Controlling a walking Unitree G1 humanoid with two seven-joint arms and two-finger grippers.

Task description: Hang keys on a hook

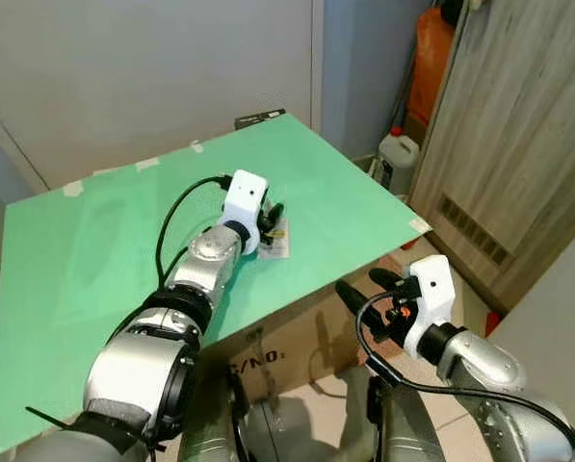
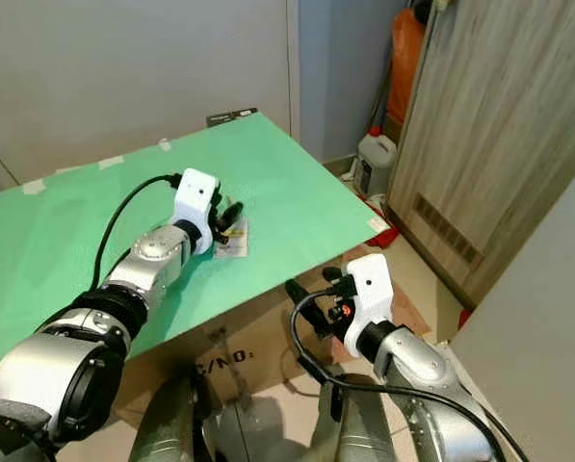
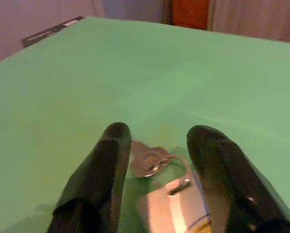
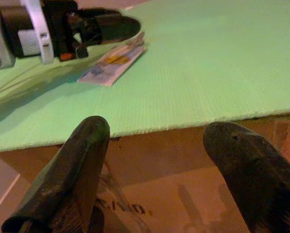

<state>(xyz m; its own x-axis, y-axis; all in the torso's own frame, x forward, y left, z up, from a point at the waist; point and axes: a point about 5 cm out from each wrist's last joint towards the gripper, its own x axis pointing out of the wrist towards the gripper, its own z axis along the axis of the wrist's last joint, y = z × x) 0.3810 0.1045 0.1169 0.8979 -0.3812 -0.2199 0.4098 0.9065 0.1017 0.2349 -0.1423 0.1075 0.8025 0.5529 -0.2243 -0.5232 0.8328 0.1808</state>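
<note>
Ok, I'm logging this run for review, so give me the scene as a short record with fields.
surface: green board lying on a cardboard box
keys: key ring with a flat tag lying on the board
left pincer: open, fingers either side of the key ring, nothing lifted yet
right pincer: open, held off the board's near edge, holding nothing
beyond the board: white jug on the floor by a wooden cabinet
</note>
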